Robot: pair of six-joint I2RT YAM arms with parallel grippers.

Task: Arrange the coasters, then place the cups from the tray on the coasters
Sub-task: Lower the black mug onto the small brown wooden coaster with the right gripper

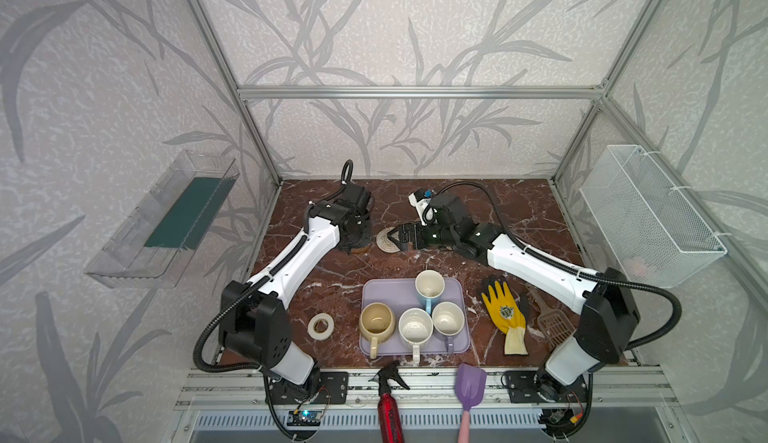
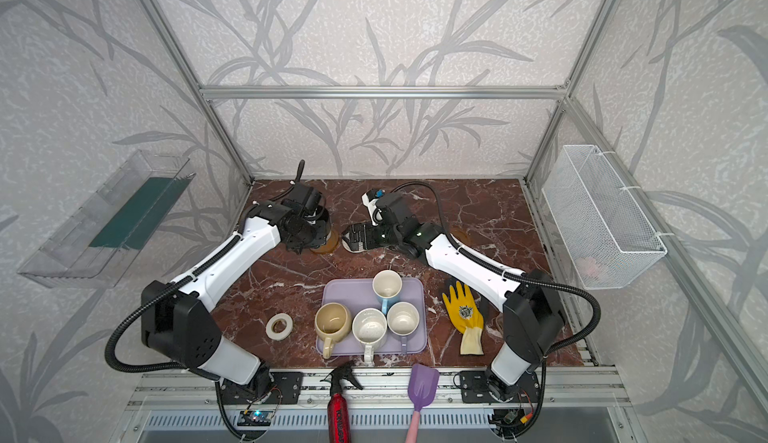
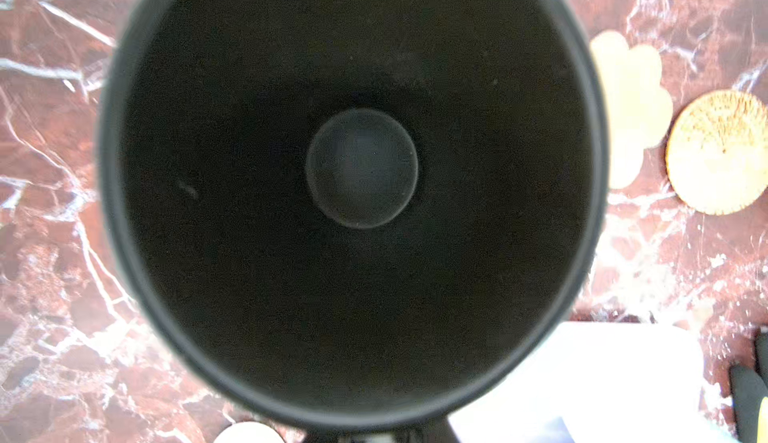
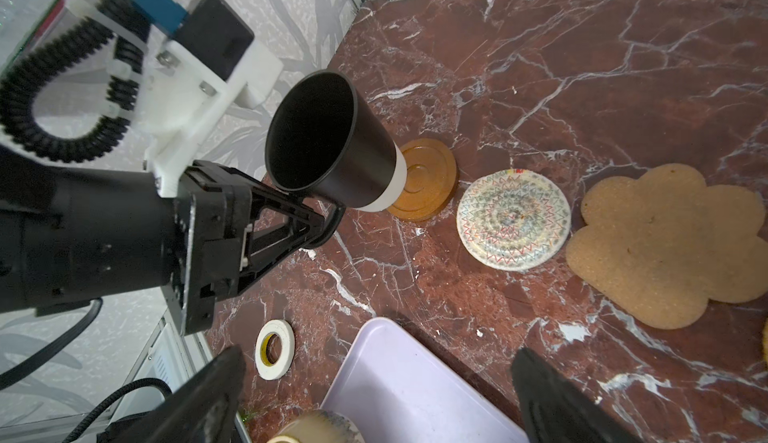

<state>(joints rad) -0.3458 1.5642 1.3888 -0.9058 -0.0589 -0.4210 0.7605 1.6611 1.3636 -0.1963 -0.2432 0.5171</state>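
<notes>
**Coasters.** Laid in a row on the far part of the red-brown marble bench (image 1: pixel 519 212):
- amber-brown rimmed disc coaster (image 4: pixel 424 179)
- whitish woven round coaster (image 4: pixel 513 220) with coloured zigzag stitching
- tan flower-shaped coaster (image 4: pixel 665 245)
- golden rattan round coaster (image 3: pixel 719 152)
- second amber disc (image 2: pixel 460 234), only partly visible behind the right arm

Arranging appears complete.

**Cup in hand.** Tall black mug (image 4: pixel 332 137) with a white base. The left gripper (image 4: pixel 318 222) has its jaws pressed together on the handle. The mug's base is still in the air above the amber-brown rimmed disc coaster.

**Cups waiting.** Four stand on the flat lavender plastic tray (image 1: pixel 382 291) at the near side of the bench:
- light blue mug (image 1: pixel 429 285), white inside
- rounded beige mug (image 1: pixel 376 322)
- white speckled mug (image 1: pixel 415 328)
- lavender-grey mug (image 1: pixel 448 318), white inside

**Right gripper** (image 1: pixel 401 238). Jaws spread and empty, poised over the whitish woven round coaster.

**Progress, as judged.** The first of five placements is under way. Four cups are not yet moved, and four coasters are bare.
</notes>
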